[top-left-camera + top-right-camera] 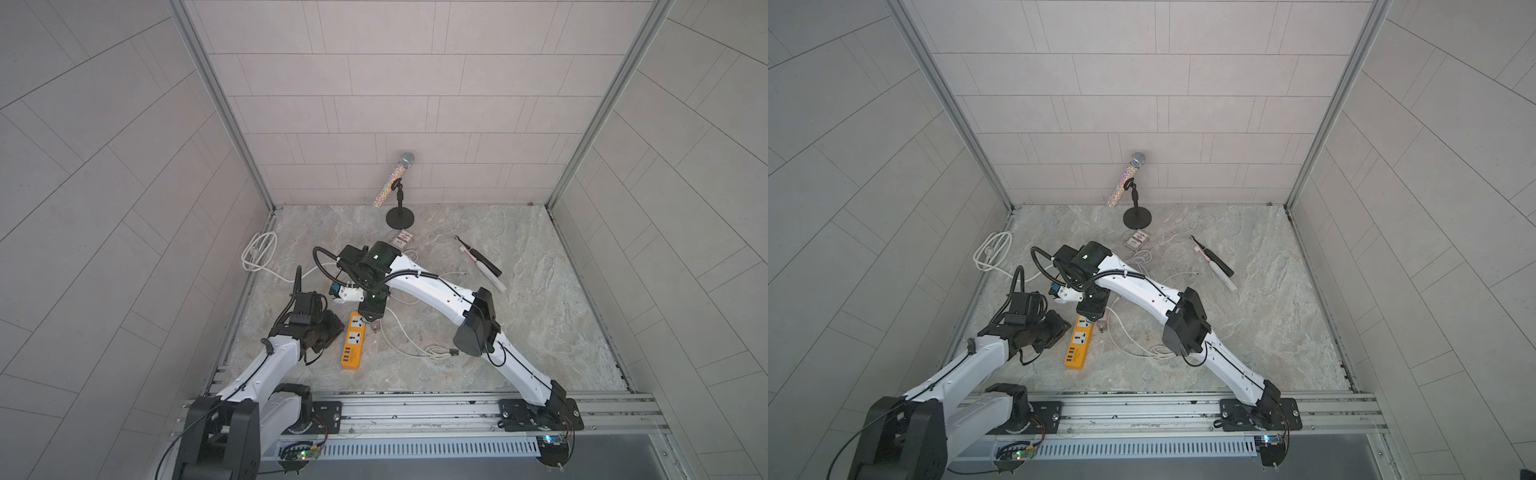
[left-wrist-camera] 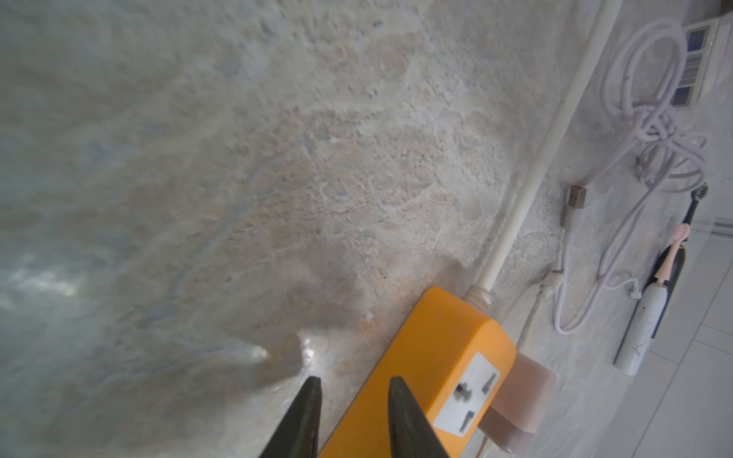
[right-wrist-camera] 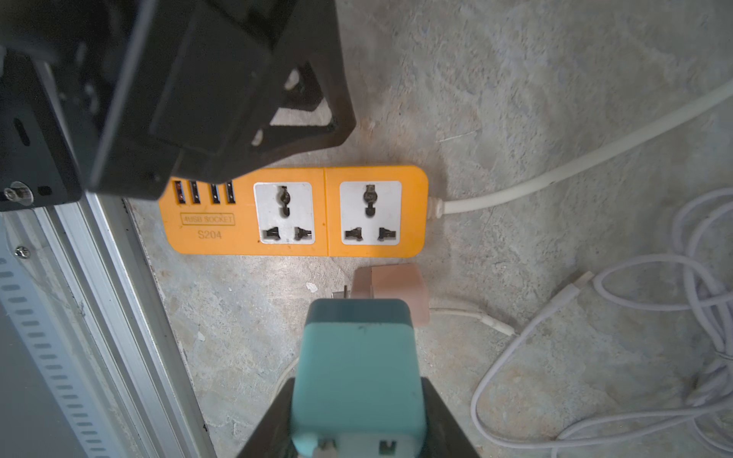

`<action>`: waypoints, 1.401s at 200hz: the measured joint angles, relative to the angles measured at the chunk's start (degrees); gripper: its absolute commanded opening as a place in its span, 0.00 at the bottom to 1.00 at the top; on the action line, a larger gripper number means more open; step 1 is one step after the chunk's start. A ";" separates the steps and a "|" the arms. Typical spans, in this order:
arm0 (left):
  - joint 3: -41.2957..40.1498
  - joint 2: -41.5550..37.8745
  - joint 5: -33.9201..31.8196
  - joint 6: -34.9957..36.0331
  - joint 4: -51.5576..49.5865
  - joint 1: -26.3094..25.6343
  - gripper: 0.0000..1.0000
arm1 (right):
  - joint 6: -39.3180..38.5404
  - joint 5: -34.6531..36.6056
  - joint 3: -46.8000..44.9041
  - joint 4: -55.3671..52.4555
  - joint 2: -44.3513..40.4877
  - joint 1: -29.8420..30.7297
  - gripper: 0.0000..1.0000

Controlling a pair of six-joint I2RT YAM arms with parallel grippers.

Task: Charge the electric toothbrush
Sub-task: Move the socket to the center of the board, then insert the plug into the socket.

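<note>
Surface (image 1: 532,332) of mottled grey stone forms the floor of the tiled booth. The right arm (image 1: 428,286) stretches across it from the near rail. The right end effector (image 3: 357,420) is clamped on a teal adapter (image 3: 359,368), held over the surface just beside the orange power strip (image 3: 293,210). The left arm (image 1: 266,361) bends in from the near left. The left end effector (image 2: 355,396) sits low at the strip's USB end, jaws a little apart, with the strip's orange body showing between them; whether a fingertip touches the strip's side cannot be told. A glittery microphone (image 1: 392,178) stands on a black stand at the back wall.

The strip lies near the left front, with both sockets unoccupied. The white electric toothbrush (image 1: 494,281) and the black electric toothbrush (image 1: 488,264) lie side by side at the right rear, well apart from the strip. A pink plug (image 3: 390,289) on a thin white cord lies just beside the strip, partly under the adapter.
</note>
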 measured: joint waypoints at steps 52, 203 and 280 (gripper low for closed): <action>-0.39 7.08 6.27 1.36 9.68 -0.72 0.34 | -0.79 1.22 -0.07 -1.60 0.42 -0.50 0.00; 1.99 6.19 4.94 2.16 10.73 -10.86 0.36 | -7.28 4.70 -8.70 -5.51 -6.34 -3.87 0.00; 3.91 -26.03 -11.04 -1.29 -18.73 -9.77 0.37 | -18.01 7.58 -9.86 -6.36 -6.32 1.18 0.00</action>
